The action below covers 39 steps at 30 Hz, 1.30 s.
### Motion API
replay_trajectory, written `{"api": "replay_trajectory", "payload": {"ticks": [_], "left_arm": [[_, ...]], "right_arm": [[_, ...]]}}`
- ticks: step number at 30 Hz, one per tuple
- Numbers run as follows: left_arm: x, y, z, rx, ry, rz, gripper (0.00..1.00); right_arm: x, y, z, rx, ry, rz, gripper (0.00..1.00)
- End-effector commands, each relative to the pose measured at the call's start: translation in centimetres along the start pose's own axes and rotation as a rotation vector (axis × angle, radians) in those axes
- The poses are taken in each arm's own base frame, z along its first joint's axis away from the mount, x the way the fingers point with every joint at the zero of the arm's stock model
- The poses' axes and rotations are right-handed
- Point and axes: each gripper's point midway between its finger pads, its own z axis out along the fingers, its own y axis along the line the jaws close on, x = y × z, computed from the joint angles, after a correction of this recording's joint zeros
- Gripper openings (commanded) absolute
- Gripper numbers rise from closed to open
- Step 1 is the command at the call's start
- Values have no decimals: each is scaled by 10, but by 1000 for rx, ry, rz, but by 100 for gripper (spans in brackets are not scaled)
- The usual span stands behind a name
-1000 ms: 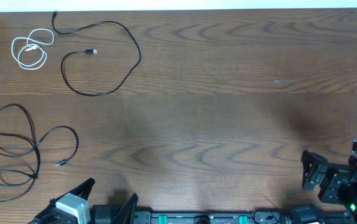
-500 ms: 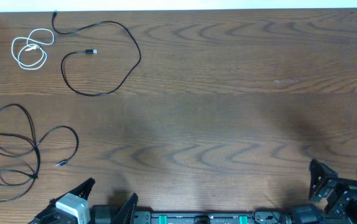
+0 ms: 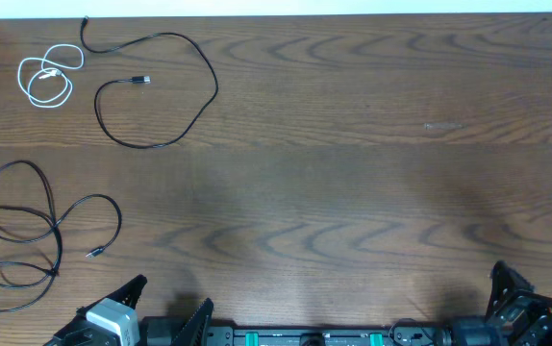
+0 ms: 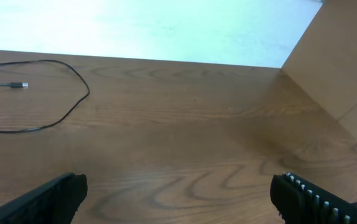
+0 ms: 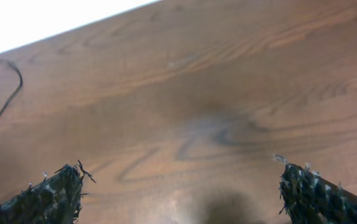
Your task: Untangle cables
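Note:
Three cables lie apart on the left of the wooden table. A short white cable point(image 3: 45, 77) is coiled at the far left. A black cable point(image 3: 175, 58) loops beside it and also shows in the left wrist view point(image 4: 73, 109). A second black cable point(image 3: 36, 226) lies in loops at the near left. My left gripper point(image 3: 165, 303) is open and empty at the near edge, its fingers wide apart in the left wrist view point(image 4: 178, 196). My right gripper point(image 5: 181, 193) is open and empty at the near right corner point(image 3: 516, 303).
The table's far edge meets a white surface point(image 3: 276, 8). A tan panel point(image 4: 346, 56) stands at the table's side in the left wrist view. A black cable's loop point(image 5: 4, 93) shows at the left of the right wrist view.
My right gripper has drawn back toward the near right corner and is now mostly out of the overhead view. The cables and my left gripper have not moved.

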Motion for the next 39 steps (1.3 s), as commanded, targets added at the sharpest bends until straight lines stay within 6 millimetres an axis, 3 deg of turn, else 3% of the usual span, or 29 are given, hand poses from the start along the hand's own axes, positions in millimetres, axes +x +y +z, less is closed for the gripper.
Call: {"api": "replay_trajectory", "payload": {"ticks": [1, 5, 13, 22, 27, 39], "left_arm": [[-1, -2, -1, 9, -3, 10, 100], [-1, -2, -1, 9, -3, 10, 100], [-1, -2, -1, 9, -3, 10, 100], [-1, -2, -1, 9, -3, 10, 100], [-1, -2, -1, 9, -3, 10, 100], [-1, -2, -1, 9, -3, 10, 100]], "right_arm": [[2, -6, 7, 35, -23, -16, 99], [0, -3, 27, 17, -80, -41, 99], [4, 24, 74, -130, -226, -206, 99], [14, 23, 115, -145, -348, -211, 99], [22, 37, 134, -213, -410, -340, 99], [24, 38, 166, -230, -524, -337, 99]]}}
